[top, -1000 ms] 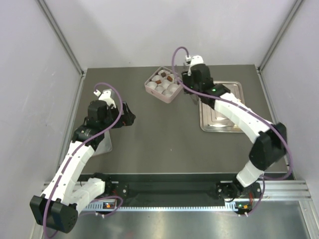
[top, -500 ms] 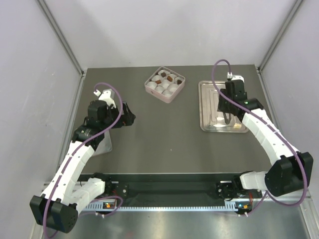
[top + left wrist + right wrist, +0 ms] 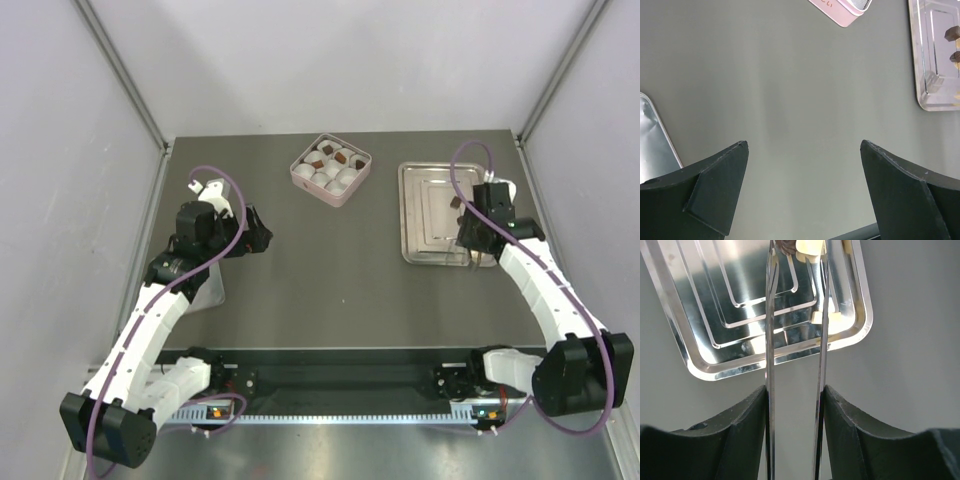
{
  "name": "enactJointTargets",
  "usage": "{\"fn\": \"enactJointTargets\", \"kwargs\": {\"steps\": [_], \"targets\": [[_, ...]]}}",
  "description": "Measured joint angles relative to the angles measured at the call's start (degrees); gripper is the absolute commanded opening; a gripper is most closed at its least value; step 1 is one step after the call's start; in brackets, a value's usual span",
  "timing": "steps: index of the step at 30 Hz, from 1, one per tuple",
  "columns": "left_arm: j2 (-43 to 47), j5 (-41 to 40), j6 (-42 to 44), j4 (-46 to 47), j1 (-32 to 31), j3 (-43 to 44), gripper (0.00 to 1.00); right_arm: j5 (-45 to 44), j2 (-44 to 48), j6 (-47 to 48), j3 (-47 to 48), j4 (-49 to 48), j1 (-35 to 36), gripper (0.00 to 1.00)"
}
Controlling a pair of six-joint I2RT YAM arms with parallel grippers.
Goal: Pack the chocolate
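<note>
On the steel tray [image 3: 404, 215], chocolate [image 3: 951, 34] lies at the tips of tweezers [image 3: 771, 340] clenched in the right claw [image 3: 794, 390]; more sits in the pink box [image 3: 312, 190]. Pickup step: next, pinch one piece gently. Left claw [image 3: 804, 145] hangs released.

The left arm [image 3: 150, 325] and right arm [image 3: 548, 290] are white segmented shells with black joint housings. A purple cable [image 3: 243, 215] loops over each wrist. The fingers [image 3: 715, 192] are black (matte, wedge-shaped) with bevelled inner faces.
</note>
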State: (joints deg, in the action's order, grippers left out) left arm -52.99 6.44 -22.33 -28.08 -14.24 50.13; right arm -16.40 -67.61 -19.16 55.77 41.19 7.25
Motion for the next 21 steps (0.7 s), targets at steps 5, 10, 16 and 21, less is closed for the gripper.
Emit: {"fn": "enactJointTargets", "kwargs": {"steps": [5,10,16,21], "targets": [[0.0,0.0,0.0,0.0,0.0,0.0,0.99,0.0,1.0,-1.5,-1.2,0.1,-0.9,0.47],[0.0,0.2,0.0,0.0,0.0,0.0,0.99,0.1,4.0,-4.2,-4.7,1.3,-1.2,0.48],[0.0,0.2,0.0,0.0,0.0,0.0,0.99,0.1,6.6,-6.3,-6.4,3.1,-1.3,0.49],[0.0,0.2,0.0,0.0,0.0,0.0,0.99,0.1,7.0,-7.0,-7.1,3.9,-1.5,0.50]]}}
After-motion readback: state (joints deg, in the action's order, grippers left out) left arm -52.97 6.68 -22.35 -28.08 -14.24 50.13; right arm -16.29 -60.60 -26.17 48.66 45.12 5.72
